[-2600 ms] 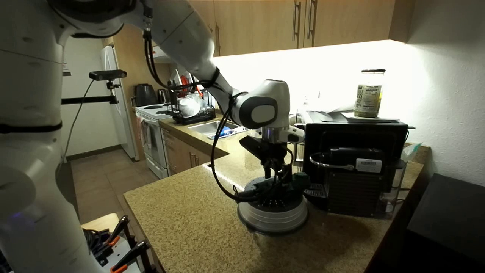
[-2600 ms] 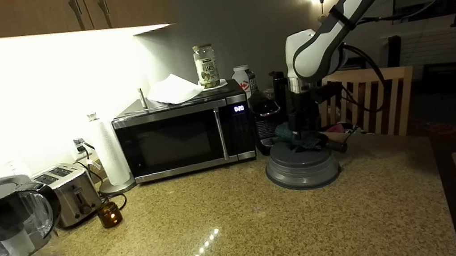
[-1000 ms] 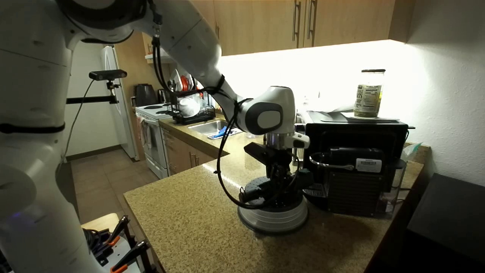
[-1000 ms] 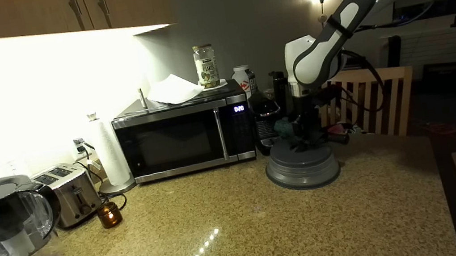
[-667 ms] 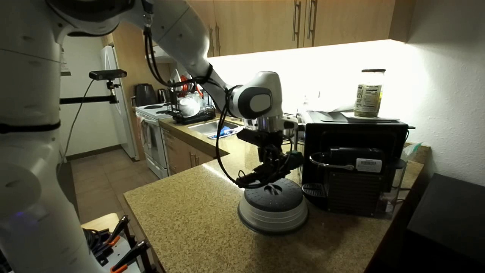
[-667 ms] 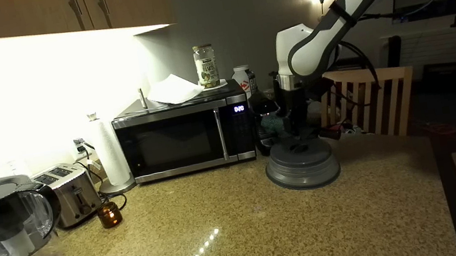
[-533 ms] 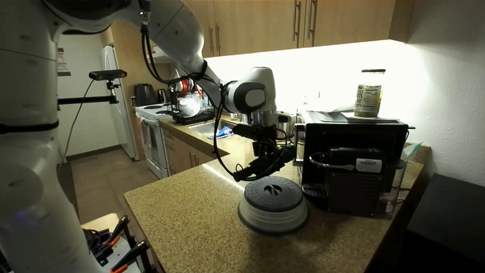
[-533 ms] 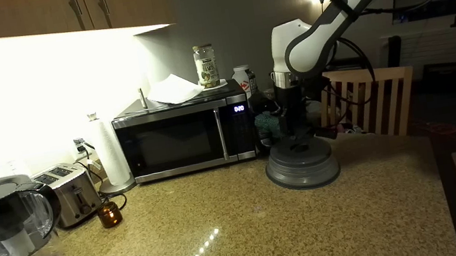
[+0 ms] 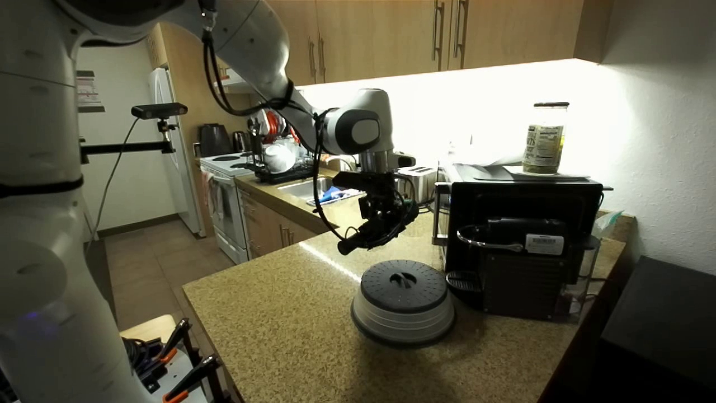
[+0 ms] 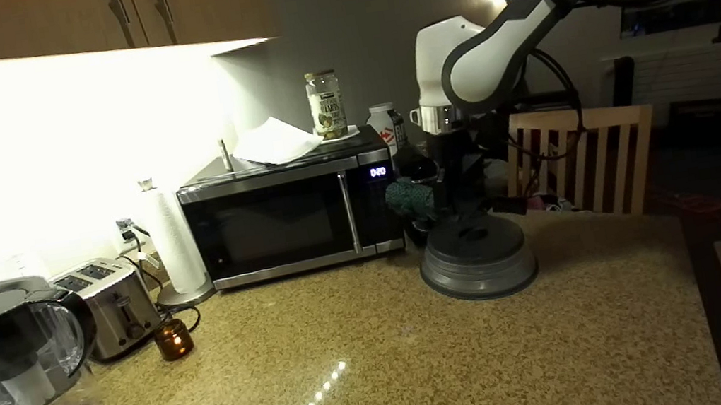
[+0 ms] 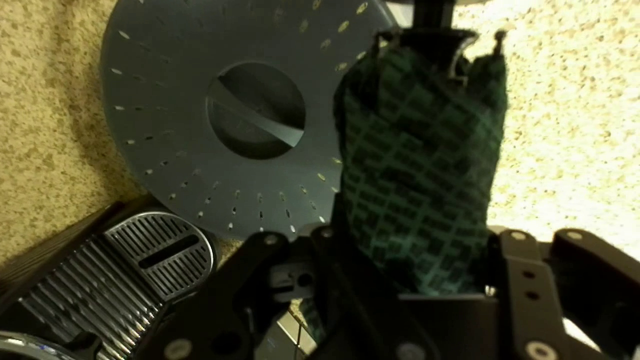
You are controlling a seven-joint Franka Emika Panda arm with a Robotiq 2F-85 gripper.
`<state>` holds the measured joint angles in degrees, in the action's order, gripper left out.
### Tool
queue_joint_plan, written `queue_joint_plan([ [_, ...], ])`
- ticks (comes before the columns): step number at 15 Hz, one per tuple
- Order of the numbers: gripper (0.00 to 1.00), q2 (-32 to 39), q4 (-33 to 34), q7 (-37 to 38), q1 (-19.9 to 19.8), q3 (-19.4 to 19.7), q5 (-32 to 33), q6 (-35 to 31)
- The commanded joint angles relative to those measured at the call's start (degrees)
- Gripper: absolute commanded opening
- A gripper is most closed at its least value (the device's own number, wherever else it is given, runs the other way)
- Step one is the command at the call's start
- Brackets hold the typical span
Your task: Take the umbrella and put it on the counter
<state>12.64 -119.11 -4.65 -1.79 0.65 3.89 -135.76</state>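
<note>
Holding dark-green folded fabric umbrella point(image 11: 425, 160) — black two-fingered gripper point(image 11: 417, 232) clamped to its width. Broad tan stone-look counter point(image 9: 279, 313) below.

Surface point(image 10: 427, 364): speckled, stone-look, polished smooth, light glinting off it.
Umbrella point(image 11: 425, 160): creased cloth, mostly matt.
Round dish point(image 9: 403, 305): plastic by its look, matt, side ribbed, top perforated.
Microwave point(image 10: 277, 218): glossy door, metal trim.
Toaster point(image 10: 115, 307): metal, soft sheen.
Pitcher point(image 10: 7, 370): clear shiny plastic.
Towel roll point(image 10: 173, 241): matt paper.
Cup point(image 10: 172, 339): glossy tinted glass.
Cabinets point(image 9: 386, 39): smooth wood grain.
Chair point(image 10: 584, 117): wood.
</note>
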Motion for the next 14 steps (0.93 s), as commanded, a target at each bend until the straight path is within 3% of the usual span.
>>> queue_joint_plan([
  [1, 0.14, -2.1, 1.0, -5.7, -0.4, -0.3, 0.2, 3.0],
  [14, 0.14, -3.2, 14.6, -10.0, -1.6, 2.6, 3.6, 15.0],
])
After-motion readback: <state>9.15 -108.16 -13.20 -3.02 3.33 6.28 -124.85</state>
